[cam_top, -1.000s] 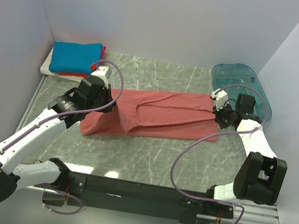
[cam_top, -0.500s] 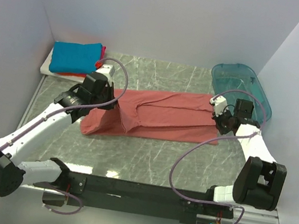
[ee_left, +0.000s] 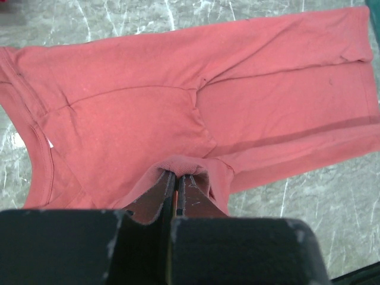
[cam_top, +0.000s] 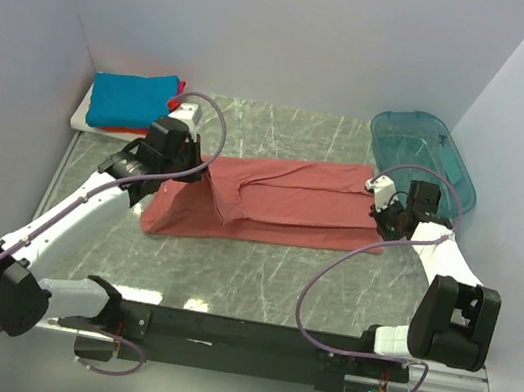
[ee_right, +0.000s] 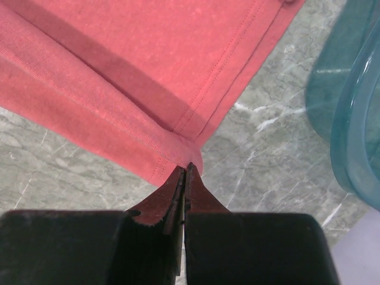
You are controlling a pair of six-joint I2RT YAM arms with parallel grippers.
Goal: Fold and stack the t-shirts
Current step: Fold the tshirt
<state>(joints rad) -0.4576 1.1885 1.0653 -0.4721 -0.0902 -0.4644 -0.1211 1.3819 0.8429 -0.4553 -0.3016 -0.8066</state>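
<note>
A large salmon-pink t-shirt point(cam_top: 281, 204) lies spread across the middle of the table, folded lengthwise. My left gripper point(ee_left: 177, 174) is shut on a bunched fold of the shirt point(ee_left: 196, 113) at its left part, beside the neckline; from above, the left gripper point(cam_top: 197, 172) shows there too. At the right end, my right gripper point(ee_right: 185, 167) is shut on the corner of the hem point(ee_right: 178, 151), and the right gripper point(cam_top: 382, 213) hangs low over it. A folded bright blue t-shirt point(cam_top: 133, 100) tops a stack with red point(cam_top: 175, 104) and white point(cam_top: 83, 120) ones at the far left.
A translucent teal plastic bin point(cam_top: 425, 149) stands at the far right, close behind the right wrist; its rim point(ee_right: 350, 119) fills the right side of the right wrist view. White walls enclose the marbled table point(cam_top: 268, 278) on three sides.
The left gripper has moved away from the arm bases towards the stack, carrying its fold of shirt. The right gripper has shifted slightly nearer with the hem corner. The shirt's near edge lies straighter.
</note>
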